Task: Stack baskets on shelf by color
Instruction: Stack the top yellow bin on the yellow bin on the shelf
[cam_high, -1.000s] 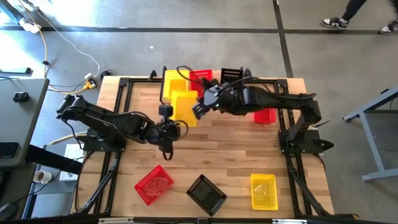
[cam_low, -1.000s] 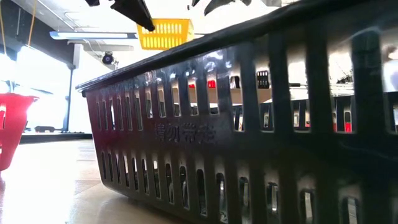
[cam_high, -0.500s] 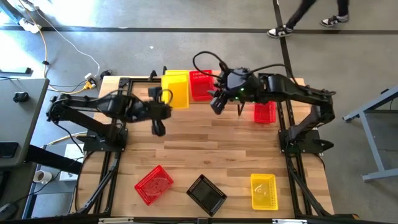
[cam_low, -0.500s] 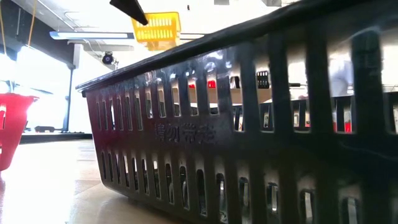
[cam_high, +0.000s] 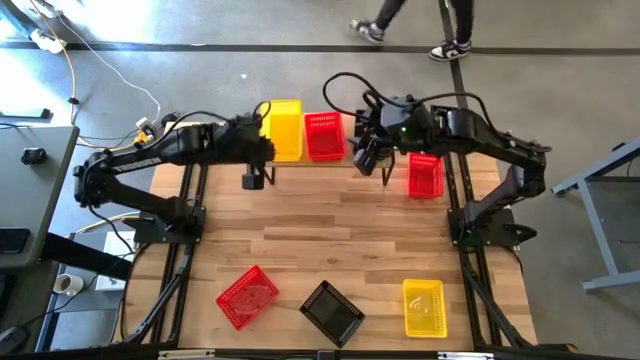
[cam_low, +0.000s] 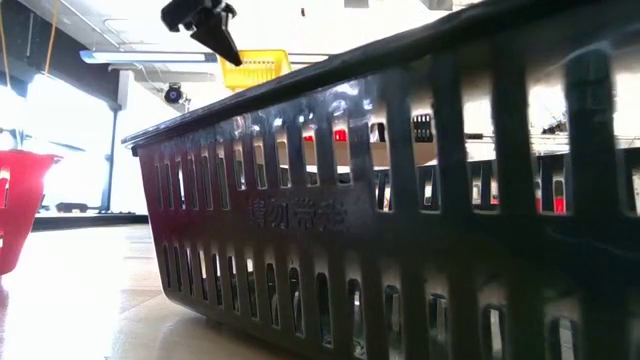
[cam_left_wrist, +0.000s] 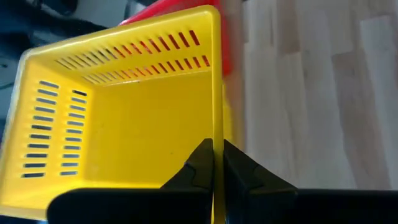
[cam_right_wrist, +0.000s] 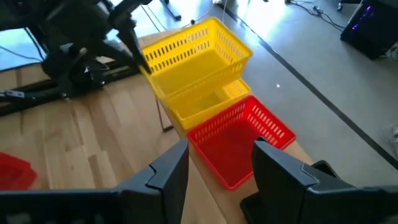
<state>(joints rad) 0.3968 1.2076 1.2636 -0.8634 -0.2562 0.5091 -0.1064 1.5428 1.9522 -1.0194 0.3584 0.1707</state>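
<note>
black basket wall (cam_low: 300, 215): has raised moulded characters in the low view, look Chinese, can't actually make them out
everything else: no readable text or numbers anywhere

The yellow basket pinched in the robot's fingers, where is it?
From above, the yellow basket sits at the table's far edge, beside the red basket, its rim pinched by the left gripper.

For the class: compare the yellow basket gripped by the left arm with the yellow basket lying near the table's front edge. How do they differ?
The held yellow basket sits at the back, over another yellow one beside the red basket, the left gripper shut on its rim. The front yellow basket lies alone on the table, untouched. Both are perforated, rectangular and open side up.
</note>
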